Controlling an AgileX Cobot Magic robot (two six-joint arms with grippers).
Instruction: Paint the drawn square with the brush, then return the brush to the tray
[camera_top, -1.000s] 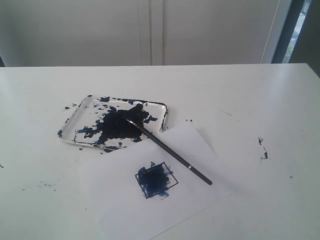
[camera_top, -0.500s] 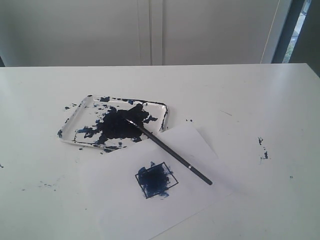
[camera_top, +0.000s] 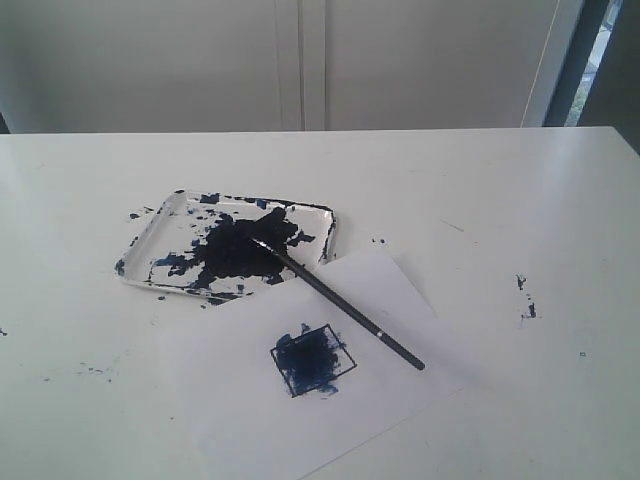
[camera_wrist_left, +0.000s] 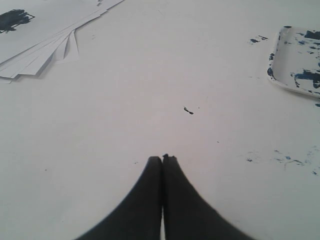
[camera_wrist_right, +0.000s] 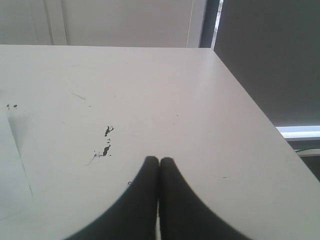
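The square (camera_top: 312, 360) sits on the sheet of paper (camera_top: 250, 420), smeared over most of its inside with dark blue paint. The brush (camera_top: 340, 305) lies free just beside it - tip on the dark blotch in the tray (camera_top: 175, 235), handle slanting over the tray's near rim and onto the paper. Tray and paper rest on a white table (camera_top: 480, 200). Both the left gripper (camera_wrist_left: 162, 159) and the right gripper (camera_wrist_right: 159, 160) hang over bare tabletop - fingers pressed together, holding nothing.

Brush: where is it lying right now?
Exterior view, centre: the brush lies diagonally, bristles in the tray, handle crossing its rim onto the paper, ending right of the drawn square.
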